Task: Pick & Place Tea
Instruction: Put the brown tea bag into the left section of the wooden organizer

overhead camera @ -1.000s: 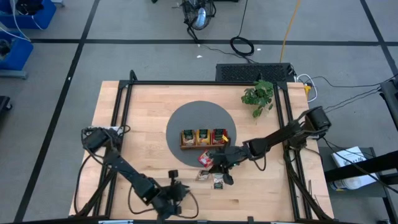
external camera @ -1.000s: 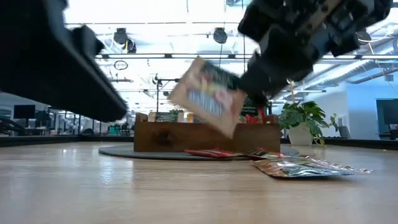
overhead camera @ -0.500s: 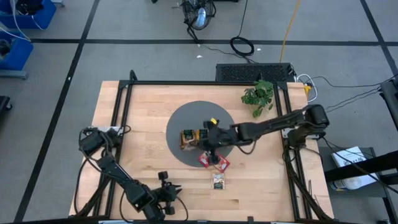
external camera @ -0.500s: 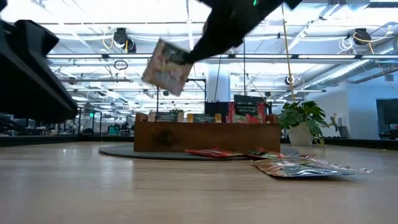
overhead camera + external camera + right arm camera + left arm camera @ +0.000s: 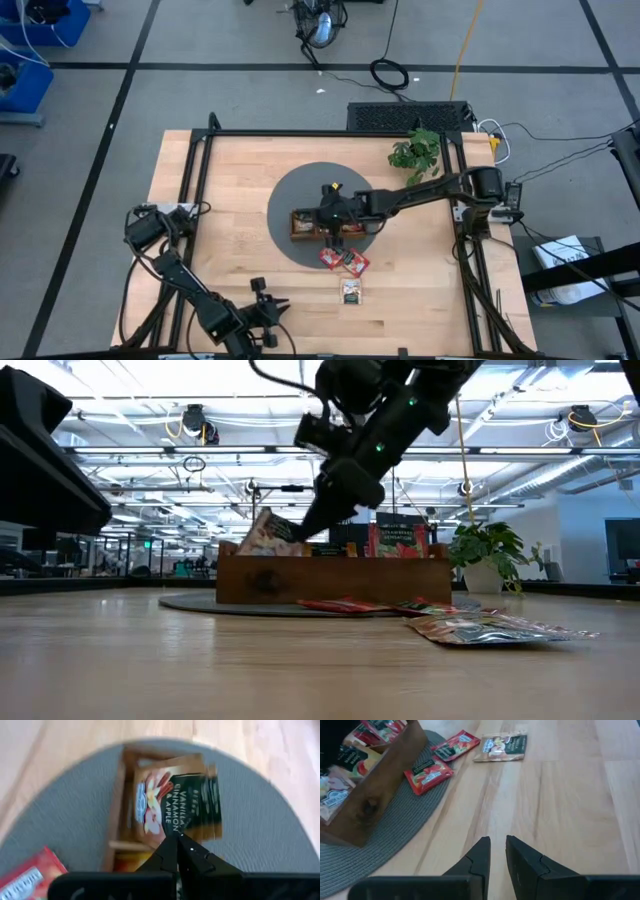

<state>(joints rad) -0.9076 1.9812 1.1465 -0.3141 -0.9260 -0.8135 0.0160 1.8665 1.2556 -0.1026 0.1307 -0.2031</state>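
sachet going into the tray's end bay

right end effector (image 5: 322, 212) pinches a flat dark-green tea sachet (image 5: 172, 802) over the end compartment of the brown wooden three-compartment tray (image 5: 296, 235), sachet tilted, partly inside. other bays already hold sachets. left: two red sachets (image 5: 341, 260) and one green-and-tan sachet (image 5: 350, 291) lying on the light wooden counter (image 5: 230, 190). left end effector (image 5: 262, 318) waits at the counter's near edge, slightly parted, holding nothing. round grey mat (image 5: 300, 190) under the tray; small potted plant (image 5: 417, 155) well clear.

I see grey floor (image 5: 200, 90) with dark seams | cables (image 5: 390, 72) and a yellow cord (image 5: 465, 40) on it | blue bins (image 5: 25, 60) far left | bright ceiling lights (image 5: 200, 425), pipes overhead | open hall behind.
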